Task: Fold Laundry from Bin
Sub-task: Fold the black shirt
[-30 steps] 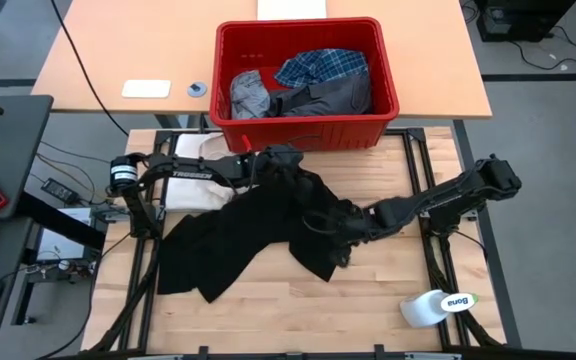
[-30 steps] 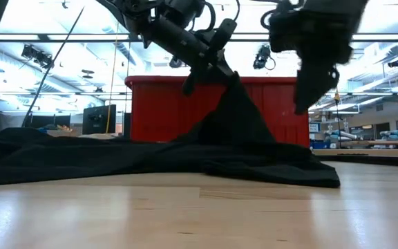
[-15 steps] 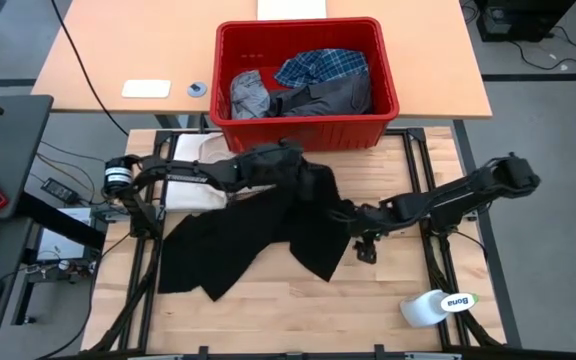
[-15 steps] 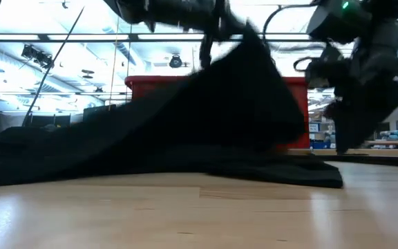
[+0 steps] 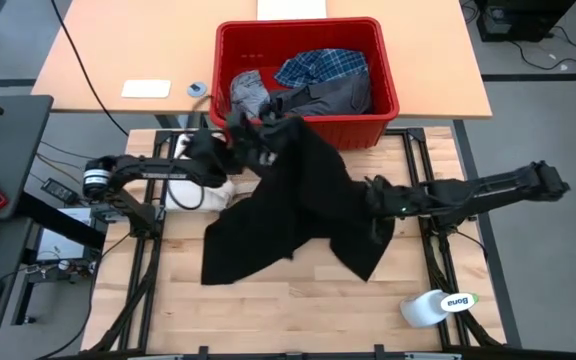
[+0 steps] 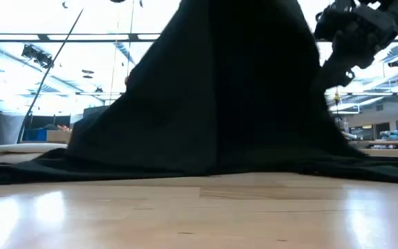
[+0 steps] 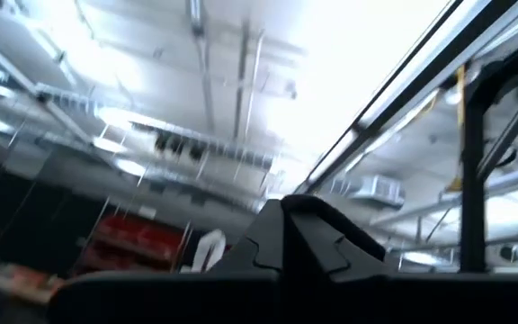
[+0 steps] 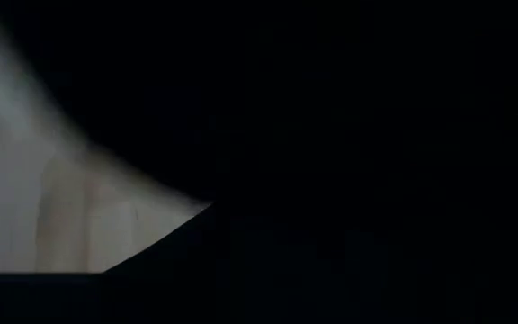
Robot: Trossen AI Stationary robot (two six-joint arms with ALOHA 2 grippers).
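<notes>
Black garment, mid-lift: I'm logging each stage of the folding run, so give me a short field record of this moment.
garment: black garment raised at one end, the rest trailing on the wooden table
left gripper: shut on the black garment's top, just in front of the red bin
right gripper: at the garment's right edge; hold not visible
bin contents: plaid shirt, light grey garment, dark grey garment
folding: not yet begun
</notes>
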